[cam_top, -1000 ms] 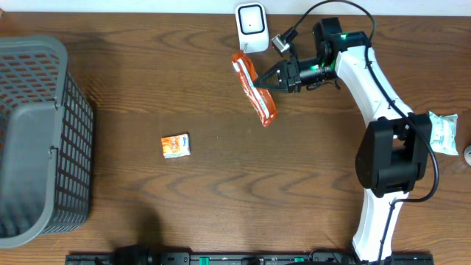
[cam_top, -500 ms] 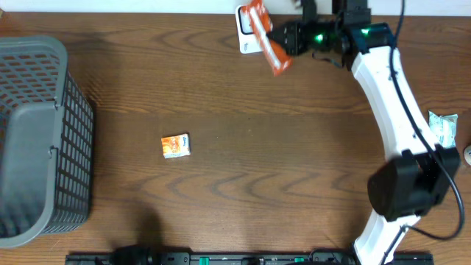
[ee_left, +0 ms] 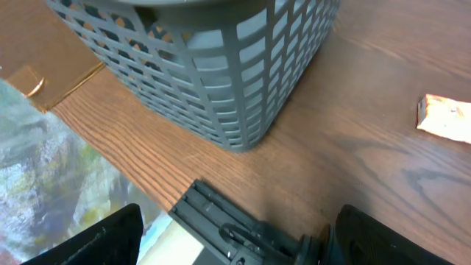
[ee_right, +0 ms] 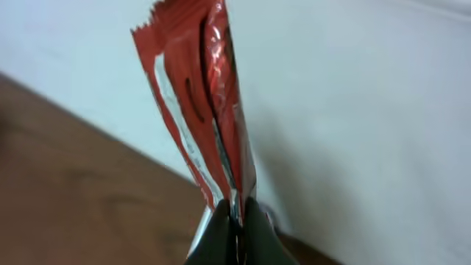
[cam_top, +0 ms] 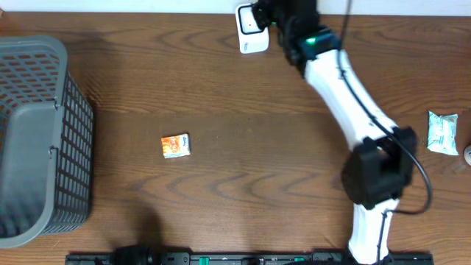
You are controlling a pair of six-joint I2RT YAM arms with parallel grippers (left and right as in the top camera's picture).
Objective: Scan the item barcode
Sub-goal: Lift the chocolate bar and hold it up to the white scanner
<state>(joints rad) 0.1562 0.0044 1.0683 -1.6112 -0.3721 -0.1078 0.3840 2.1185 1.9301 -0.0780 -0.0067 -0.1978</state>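
By what looks like the scanner (cam_top: 249, 40), the right gripper (ee_right: 237, 223) nips the red packet (ee_right: 210, 110) by one edge; it could swivel off-target.

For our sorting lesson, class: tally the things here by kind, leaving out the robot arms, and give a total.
Sealed packets: 3 (small orange packet, pale green-white packet, red foil wrapper pinched in the right hand)
Grey plastic mesh basket: 1
White box-shaped scanner: 1
White round item at the right edge: 1
Total: 6

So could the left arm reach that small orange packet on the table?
Probably yes: the packet lies alone on bare wood, the basket stands aside, and that arm's fingers are open.
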